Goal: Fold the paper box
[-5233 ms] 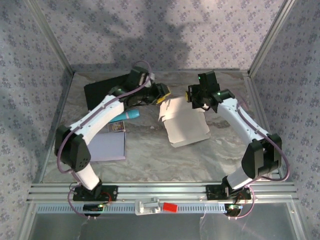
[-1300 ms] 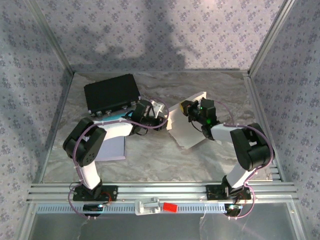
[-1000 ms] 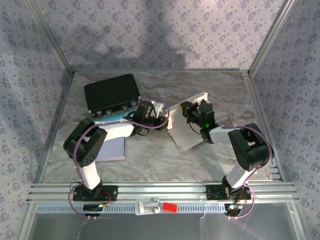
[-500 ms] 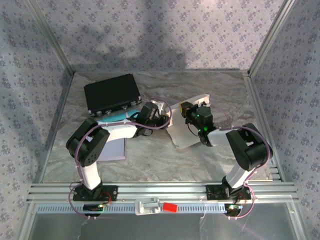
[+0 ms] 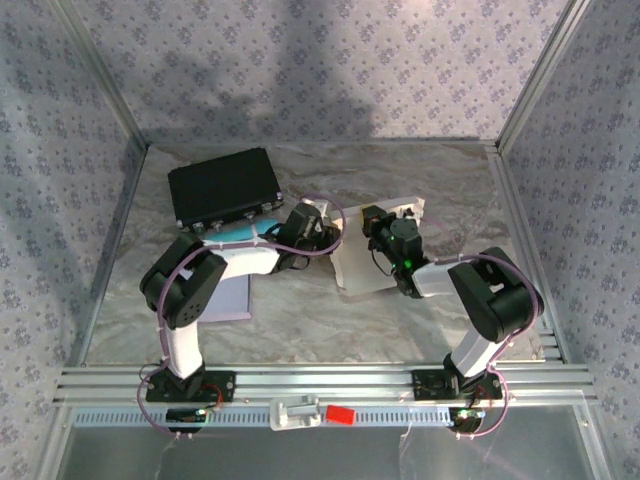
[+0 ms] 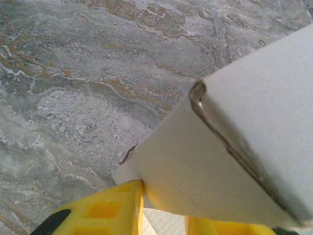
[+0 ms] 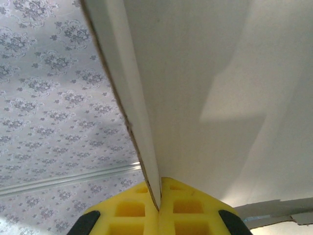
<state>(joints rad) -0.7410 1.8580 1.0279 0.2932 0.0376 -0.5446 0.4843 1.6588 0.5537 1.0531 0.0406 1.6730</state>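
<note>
The box sits near the middle of the bench, a little towards the right edge, and I have both ends of myself on it. My right gripper is clenched on a thin panel edge: in the right wrist view the card runs straight down into the seam between the two yellow pads, with no gap showing. My left gripper straddles a thicker, doubled wall at a corner of the box. An open gap still shows between my fingers, but the card touches the inner face of the one on the left of that view, so I judge it a grasp still closing across the fold, not yet a grip.

From above, the box lies between my two wrists. The left one is at its left edge and the right one at its far edge, and they sit close together. The box's long axis runs from near-left to far-right, pointing roughly at the far right corner of the bench, and the far end looks lifted off the surface. Neither arm is nearer, since both touch the box. I think the next fold turns on that lifted panel: the right hold would swing it over while the left hold pins the corner wall as the hinge. The black case by the far left corner is well apart.
</note>
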